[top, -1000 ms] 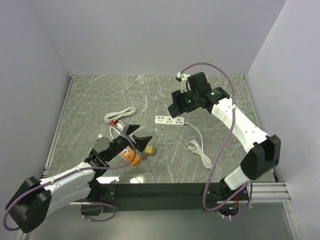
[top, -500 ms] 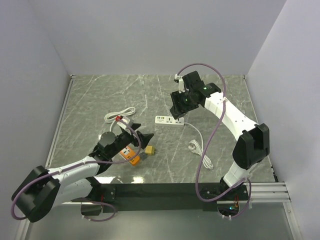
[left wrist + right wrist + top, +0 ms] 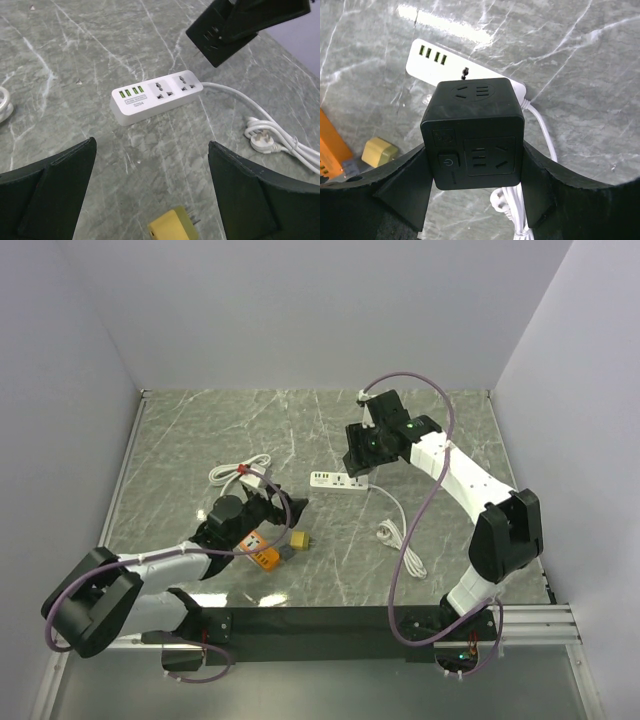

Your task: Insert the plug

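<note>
Since the black cube adapter (image 3: 472, 132) hangs just above the socket end of the white power strip (image 3: 338, 480), the step in hand appears to be the last alignment before the push. To do it well, the prongs on the cube's underside should be squared to one of the strip's two universal sockets, on the cord side and away from the green USB ports. The cube should then go straight down without tilting. The strip lies loose on the marble table (image 3: 200, 430), so an angled push would likely make it skid or tip. From the right wrist view the cube hides the sockets, so alignment is better judged from the left wrist view. The right gripper (image 3: 357, 458) has its jaws partly spread and clamped on two opposite faces of the cube, well clear of the strip. The left gripper (image 3: 278, 504) is spread wide and holds nothing. It hovers on the near-left side of the strip, with a yellow adapter (image 3: 299, 540) just beside it.
</note>
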